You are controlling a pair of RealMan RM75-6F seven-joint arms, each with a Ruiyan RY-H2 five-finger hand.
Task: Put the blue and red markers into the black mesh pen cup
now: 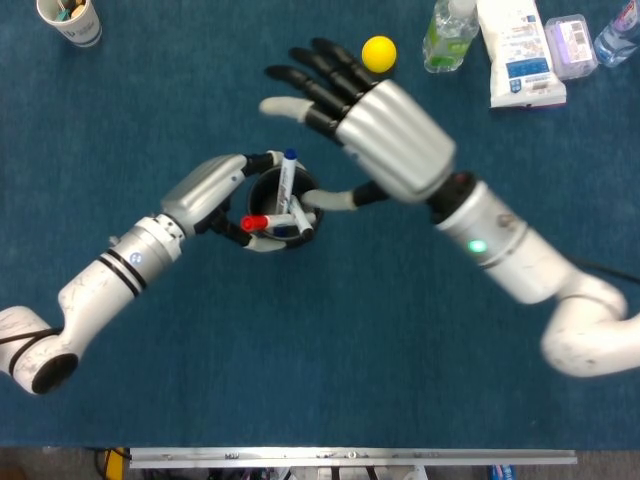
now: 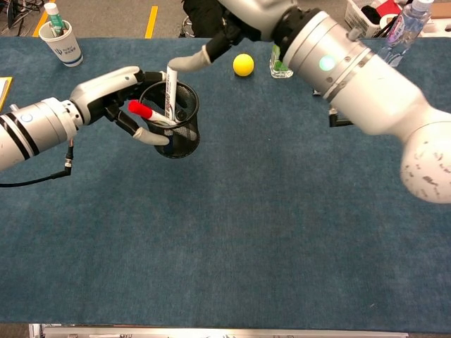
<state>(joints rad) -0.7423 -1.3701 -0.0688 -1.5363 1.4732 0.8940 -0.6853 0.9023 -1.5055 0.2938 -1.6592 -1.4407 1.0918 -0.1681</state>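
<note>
Black mesh pen cup (image 2: 173, 123) at centre-left of the frame holds both the blue marker (image 2: 170, 91), upright, and the red marker (image 2: 149, 115), leaning on its rim. The left hand (image 2: 113, 95) grips the cup's side, while the right hand (image 1: 370, 125) hovers above with fingers spread, empty. A paper cup (image 2: 59, 39) in the upper left holds pens.

1. One black mesh pen cup (image 1: 268, 205) (image 2: 173, 120), with three markers in it: one red-capped marker (image 1: 262, 224) (image 2: 146, 113), one blue-capped marker (image 1: 286, 180) (image 2: 169, 88), one black-capped marker.
2. One yellow ball (image 1: 379, 53) (image 2: 243, 65).
3. One white paper cup (image 1: 70, 20) (image 2: 60, 40).
4. Two clear plastic bottles: (image 1: 449, 35), (image 1: 616, 34).
5. Two robot hands: left hand (image 1: 215, 190), right hand (image 1: 370, 125).
</note>
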